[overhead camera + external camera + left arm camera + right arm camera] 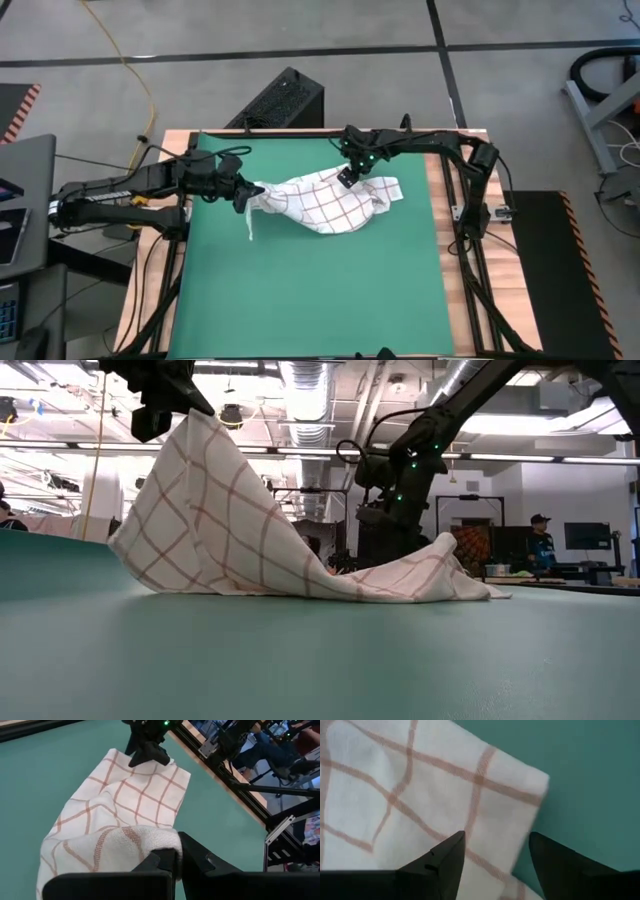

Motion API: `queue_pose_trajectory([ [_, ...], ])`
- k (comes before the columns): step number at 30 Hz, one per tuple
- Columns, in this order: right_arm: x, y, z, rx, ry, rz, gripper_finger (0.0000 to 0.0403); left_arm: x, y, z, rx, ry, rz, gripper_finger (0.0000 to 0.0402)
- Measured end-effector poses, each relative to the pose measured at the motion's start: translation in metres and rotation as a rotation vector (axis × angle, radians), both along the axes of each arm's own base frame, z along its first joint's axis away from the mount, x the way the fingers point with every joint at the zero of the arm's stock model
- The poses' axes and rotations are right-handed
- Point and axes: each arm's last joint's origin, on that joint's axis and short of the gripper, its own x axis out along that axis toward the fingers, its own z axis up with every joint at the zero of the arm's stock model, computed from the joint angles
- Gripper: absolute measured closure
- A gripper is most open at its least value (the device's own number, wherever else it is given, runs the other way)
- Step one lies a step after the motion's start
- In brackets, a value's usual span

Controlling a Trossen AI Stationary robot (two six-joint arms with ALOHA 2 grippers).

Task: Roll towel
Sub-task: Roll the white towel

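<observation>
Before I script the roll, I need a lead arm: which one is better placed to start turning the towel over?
Probably the left. The left gripper already pinches the towel by its end, lifted off the green mat. The right gripper is open above the far corner.

The towel [325,203] is thin woven cloth, soft and matt, its coarse weave plain where it bunches between the left gripper's [172,862] smooth, matt black plastic fingers. Under the right gripper [495,857], whose dark fingers look equally smooth and dull, the cloth lies on a green mat [300,300], matt and even. Beyond the mat, the table [437,215] edge is pale bare wood.
</observation>
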Motion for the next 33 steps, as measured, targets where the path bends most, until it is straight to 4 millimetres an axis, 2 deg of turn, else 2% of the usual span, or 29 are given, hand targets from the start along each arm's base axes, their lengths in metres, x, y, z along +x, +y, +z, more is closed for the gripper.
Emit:
queue_pose_trajectory([
  [5, 0.0, -0.003, -0.002, -0.003, -0.001, 0.008, 0.0241, 0.0, 0.0, 0.0, 0.005, 0.002, 0.001, 0.0401],
  [11, -0.002, -0.004, -0.005, 0.005, 0.019, 0.006, 0.0377, 0.0, 0.0, 0.0, 0.008, 0.003, 0.004, 0.0401],
  [13, -0.002, -0.004, 0.0, 0.001, 0.018, 0.005, 0.0389, 0.0, 0.0, 0.0, 0.008, 0.003, 0.005, 0.0401],
  [15, 0.0, -0.005, 0.014, -0.018, -0.006, 0.007, 0.0391, 0.0, 0.0, 0.0, 0.008, 0.003, 0.005, 0.0401],
  [19, 0.002, -0.005, 0.062, -0.095, -0.097, 0.029, 0.0398, 0.0, 0.0, 0.0, 0.015, 0.004, 0.003, 0.0401],
  [23, -0.008, -0.002, 0.129, -0.241, -0.203, -0.004, 0.04, 0.0, 0.0, 0.001, 0.017, -0.006, 0.003, 0.0401],
  [28, -0.043, 0.009, 0.22, -0.527, -0.286, -0.098, 0.0401, 0.0, 0.001, 0.016, 0.047, -0.139, 0.029, 0.0401],
  [33, -0.089, 0.031, 0.289, -0.792, -0.346, -0.221, 0.0402, -0.009, 0.009, 0.059, 0.232, -0.243, 0.156, 0.0401],
])
